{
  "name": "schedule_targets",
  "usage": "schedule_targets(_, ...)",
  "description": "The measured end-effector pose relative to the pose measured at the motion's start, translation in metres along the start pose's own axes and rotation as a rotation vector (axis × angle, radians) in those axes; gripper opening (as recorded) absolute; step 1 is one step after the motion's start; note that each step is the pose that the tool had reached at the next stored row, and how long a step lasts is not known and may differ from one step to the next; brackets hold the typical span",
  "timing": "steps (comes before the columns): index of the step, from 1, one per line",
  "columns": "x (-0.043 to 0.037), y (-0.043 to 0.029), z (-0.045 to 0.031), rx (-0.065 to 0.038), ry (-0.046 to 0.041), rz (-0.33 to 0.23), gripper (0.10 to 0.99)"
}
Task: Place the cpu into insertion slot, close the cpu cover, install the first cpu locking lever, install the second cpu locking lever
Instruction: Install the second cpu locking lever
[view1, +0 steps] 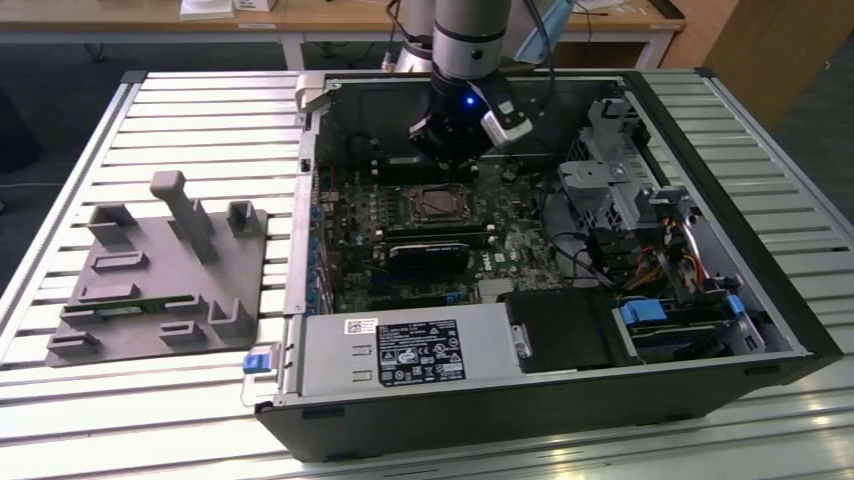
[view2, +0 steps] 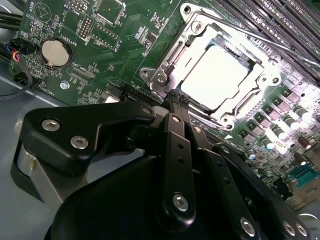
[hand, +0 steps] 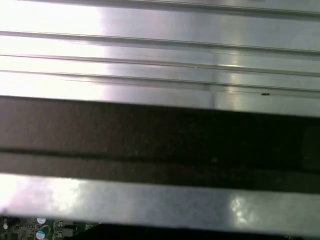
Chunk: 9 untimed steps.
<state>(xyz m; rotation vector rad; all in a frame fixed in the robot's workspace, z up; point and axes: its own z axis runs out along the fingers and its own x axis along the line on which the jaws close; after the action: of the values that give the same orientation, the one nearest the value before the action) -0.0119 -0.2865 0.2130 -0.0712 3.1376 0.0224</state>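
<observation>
Fingers (view2: 175, 130) together, tips at the cpu cover (view2: 252, 92) rim. Beyond, cpu (view2: 215, 75) seated in the insertion slot (view1: 437, 205), mid-frame in the exterior view. Probably lever-latching stage; calls for firm, steady pressing.

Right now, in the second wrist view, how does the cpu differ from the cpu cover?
The cpu is a solid, plain pale square; the cpu cover is an open silver frame with a window. The cpu cover is larger and surrounds the cpu, which shows through that window. Both are flat, metallic and square.
</observation>
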Motion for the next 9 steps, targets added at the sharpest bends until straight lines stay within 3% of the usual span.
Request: schedule_targets(9,0.0002,-0.0046,-0.0001,0.0,0.0,0.0,0.106)
